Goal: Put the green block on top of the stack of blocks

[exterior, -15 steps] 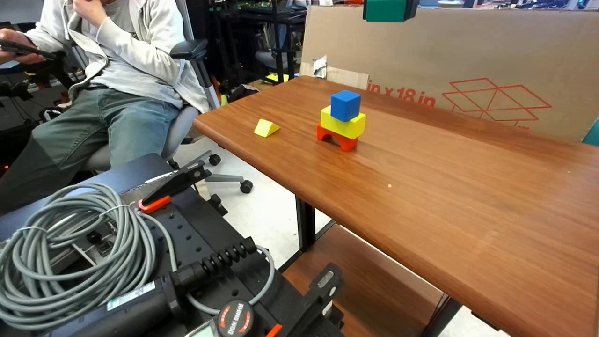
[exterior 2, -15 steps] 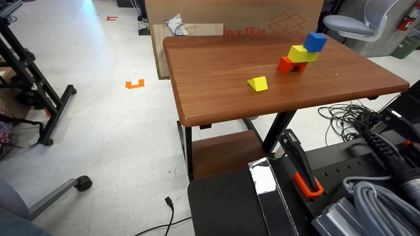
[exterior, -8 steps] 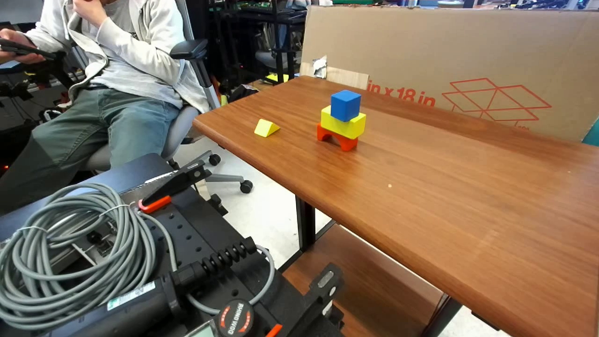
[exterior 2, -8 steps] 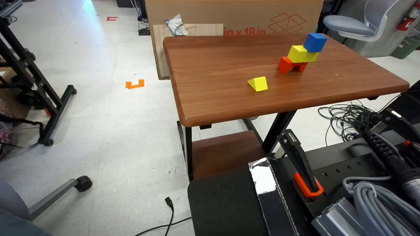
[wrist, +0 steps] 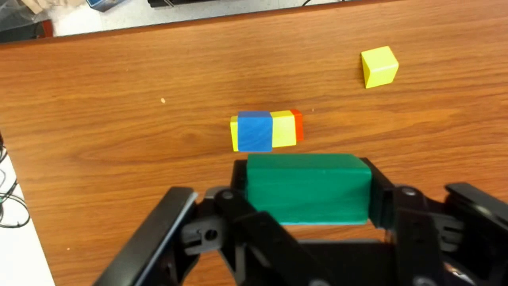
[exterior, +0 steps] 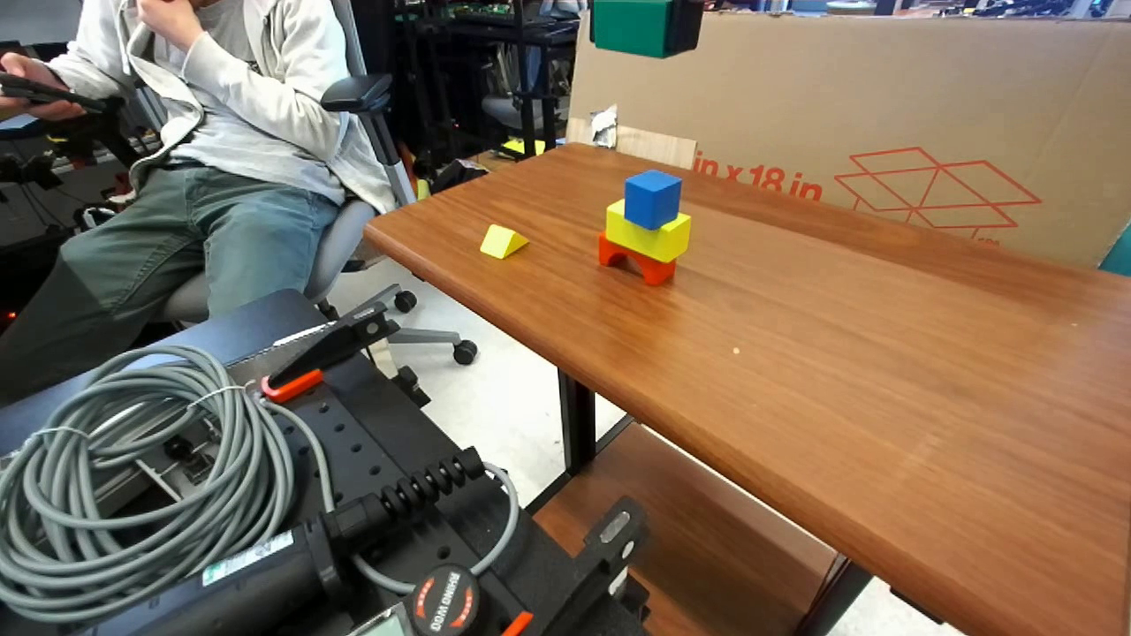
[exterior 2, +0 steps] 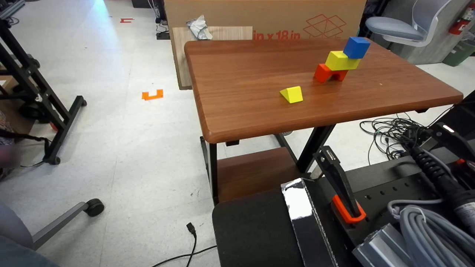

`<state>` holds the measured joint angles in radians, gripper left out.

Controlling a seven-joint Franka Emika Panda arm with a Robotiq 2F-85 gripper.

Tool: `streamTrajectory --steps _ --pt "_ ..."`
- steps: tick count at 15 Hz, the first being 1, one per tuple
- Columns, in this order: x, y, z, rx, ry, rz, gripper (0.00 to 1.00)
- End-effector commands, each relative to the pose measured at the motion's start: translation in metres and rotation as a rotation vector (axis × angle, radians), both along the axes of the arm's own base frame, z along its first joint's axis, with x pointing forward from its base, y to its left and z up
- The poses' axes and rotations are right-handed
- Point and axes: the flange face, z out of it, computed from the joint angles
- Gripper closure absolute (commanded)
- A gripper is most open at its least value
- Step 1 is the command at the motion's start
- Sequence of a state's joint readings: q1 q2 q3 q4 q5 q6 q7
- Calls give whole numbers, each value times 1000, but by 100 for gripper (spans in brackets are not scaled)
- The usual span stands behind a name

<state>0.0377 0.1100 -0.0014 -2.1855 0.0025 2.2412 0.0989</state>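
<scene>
- Pincer (wrist: 308, 187) grasping the green block (wrist: 309, 196) by its two ends.
- Green block: in the air, well above the stack (exterior: 645, 237) in an exterior view, touching nothing below. In the wrist view the stack shows just past the block's far edge, toward the left of that view; whether the block is squarely overhead I cannot tell.
- Its long side, as seen, spans the grip and runs roughly along the stack's own length, so little turning seems called for.
- Stage, as I judge it: block lifted, placing not yet done. Next: line up over the stack's blue cube (exterior: 652, 201), then lower.
- Blue cube: crowns the stack, off-centre on the yellow block (exterior 2: 336, 62), toward the end away from the wedge (exterior 2: 292, 95); a bump or careless release could topple it.
- Red base (exterior 2: 323, 73): foot of the stack, on the tabletop (exterior 2: 241, 92).
- Wedge: near the stack, apart from it.
</scene>
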Motion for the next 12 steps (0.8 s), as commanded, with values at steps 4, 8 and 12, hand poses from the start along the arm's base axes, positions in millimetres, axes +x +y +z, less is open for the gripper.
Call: streamTrajectory --steps 4,8,12 --pt "-9 -17 -16 -13 10 -77 58" --pt "-11 -22 -26 -26 24 -94 58" --pt "-10 -22 -41 -43 23 -92 58"
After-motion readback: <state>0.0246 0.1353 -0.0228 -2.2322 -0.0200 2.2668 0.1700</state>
